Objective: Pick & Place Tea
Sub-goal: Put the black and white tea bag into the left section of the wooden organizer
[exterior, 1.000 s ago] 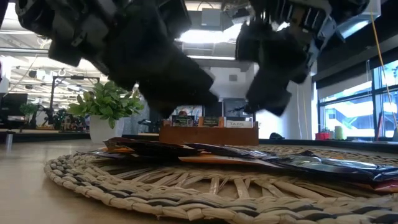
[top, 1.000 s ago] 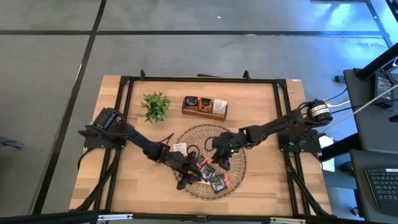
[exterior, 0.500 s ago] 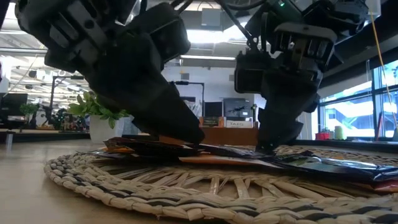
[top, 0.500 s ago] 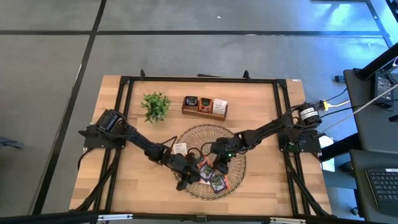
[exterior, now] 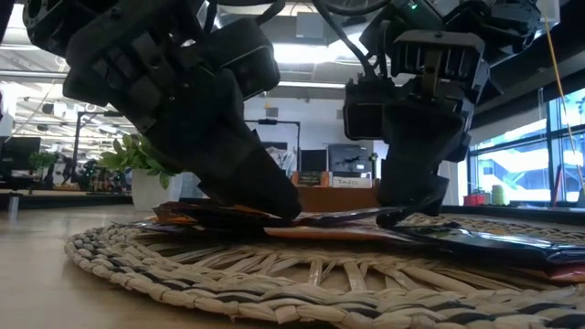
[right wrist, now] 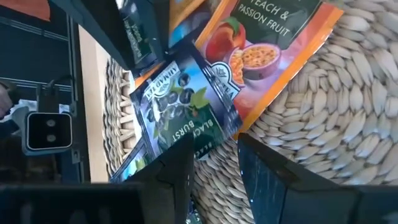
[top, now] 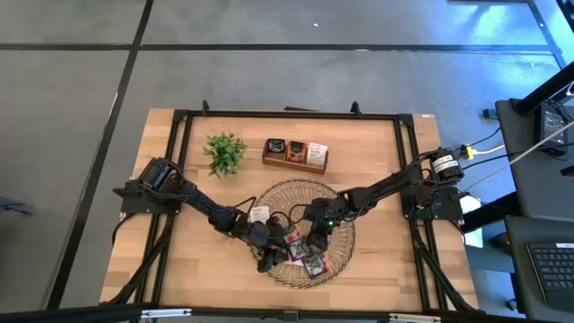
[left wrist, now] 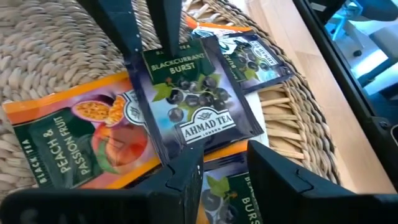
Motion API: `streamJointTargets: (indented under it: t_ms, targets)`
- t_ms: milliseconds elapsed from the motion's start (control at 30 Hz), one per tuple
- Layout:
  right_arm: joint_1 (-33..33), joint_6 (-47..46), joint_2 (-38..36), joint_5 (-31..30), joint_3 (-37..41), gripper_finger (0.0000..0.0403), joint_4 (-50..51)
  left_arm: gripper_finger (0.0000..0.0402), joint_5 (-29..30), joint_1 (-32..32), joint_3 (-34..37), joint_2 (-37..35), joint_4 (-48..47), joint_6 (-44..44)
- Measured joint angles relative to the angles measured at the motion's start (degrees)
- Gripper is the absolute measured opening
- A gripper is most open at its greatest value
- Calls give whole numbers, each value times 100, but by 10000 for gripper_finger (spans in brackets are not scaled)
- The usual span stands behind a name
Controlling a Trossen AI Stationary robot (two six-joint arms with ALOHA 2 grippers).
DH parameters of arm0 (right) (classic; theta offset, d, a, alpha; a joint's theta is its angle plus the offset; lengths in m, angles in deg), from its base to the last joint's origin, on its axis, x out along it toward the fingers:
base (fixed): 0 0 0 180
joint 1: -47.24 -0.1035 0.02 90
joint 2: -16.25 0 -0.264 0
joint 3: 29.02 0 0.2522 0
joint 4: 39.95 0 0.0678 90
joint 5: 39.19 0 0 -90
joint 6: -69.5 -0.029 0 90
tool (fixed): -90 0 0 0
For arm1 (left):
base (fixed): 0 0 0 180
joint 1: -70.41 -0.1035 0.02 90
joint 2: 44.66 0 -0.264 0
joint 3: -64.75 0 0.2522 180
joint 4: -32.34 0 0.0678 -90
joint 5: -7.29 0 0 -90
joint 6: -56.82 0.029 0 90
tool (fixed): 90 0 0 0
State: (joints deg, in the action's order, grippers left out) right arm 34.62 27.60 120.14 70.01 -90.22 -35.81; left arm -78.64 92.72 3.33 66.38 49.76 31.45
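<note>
Both my grippers are lower now than a second ago: earlier they hung above the round woven straw tray [top: 339,199], and now their tips touch the heap of sachets on it.

My left gripper [left wrist: 225,163] stands over the near edge of one dark square sachet with blackcurrants and the words Blackcurrant Burst [left wrist: 196,102]. This sachet lies flat on top of an orange sachet with peach and passion fruit [left wrist: 81,143], and it is turned a little, so one corner points toward my left fingers. Its edge sits in the gap between them. They are parted and hold nothing yet.

My right gripper [right wrist: 214,167] comes to the same dark sachet [right wrist: 180,102] from the opposite side, and its fingers are also apart with the sachet's edge just before them. In the low view, both grippers press down on the flat pile, left gripper [exterior: 274,206] and right gripper [exterior: 402,212], quite near each other.

I judge both arms equally near, so only one should close, and thin flat paper is hard to pinch.
</note>
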Motion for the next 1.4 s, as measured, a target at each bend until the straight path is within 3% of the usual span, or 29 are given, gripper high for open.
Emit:
streamJointTargets:
  t_ms: [667, 1067, 1400]
  targets:
    - [2, -176, 0, 278, -2, 126, -118, 120, 75, -2, 2, 0, -17, -54]
    - [-27, -895, 0, 305, -4, 126, 2, 119, 291, 13, 2, -1, -70, -1079]
    - [-216, -1211, 0, 205, -4, 126, -127, 116, 400, 17, 2, -2, -146, -1202]
